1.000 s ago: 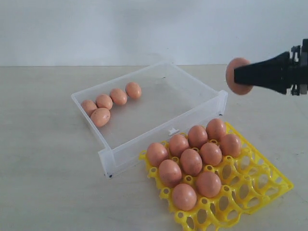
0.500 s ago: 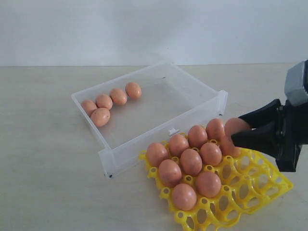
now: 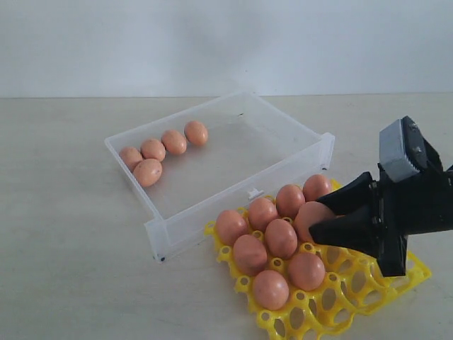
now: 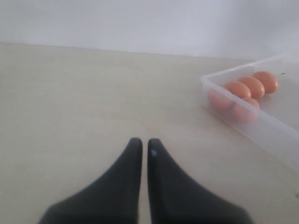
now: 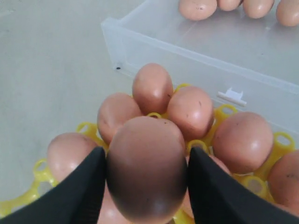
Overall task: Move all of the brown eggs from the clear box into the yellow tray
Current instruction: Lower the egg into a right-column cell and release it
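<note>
My right gripper (image 3: 322, 218) is shut on one brown egg (image 3: 311, 214) and holds it low over the middle of the yellow tray (image 3: 400, 273), above the eggs that sit there. In the right wrist view the held egg (image 5: 147, 168) fills the gap between the black fingers (image 5: 84, 182). Several brown eggs (image 3: 262, 212) sit in the tray's cups nearest the clear box. The clear box (image 3: 212, 207) holds several eggs (image 3: 152, 150) in its far left corner. My left gripper (image 4: 141, 142) is shut and empty over bare table, beside the box corner (image 4: 261, 123).
The tray lies just in front of the box's front wall with its latch tab (image 3: 253, 193). The tray's cups toward its right and front (image 3: 354, 297) are unfilled. Pale tabletop (image 3: 64, 248) stretches to the left of the box. A white wall stands behind.
My right gripper has carried the egg down and leftward, from high at the right edge to just over the tray's eggs. The eggs in the box have not moved.
</note>
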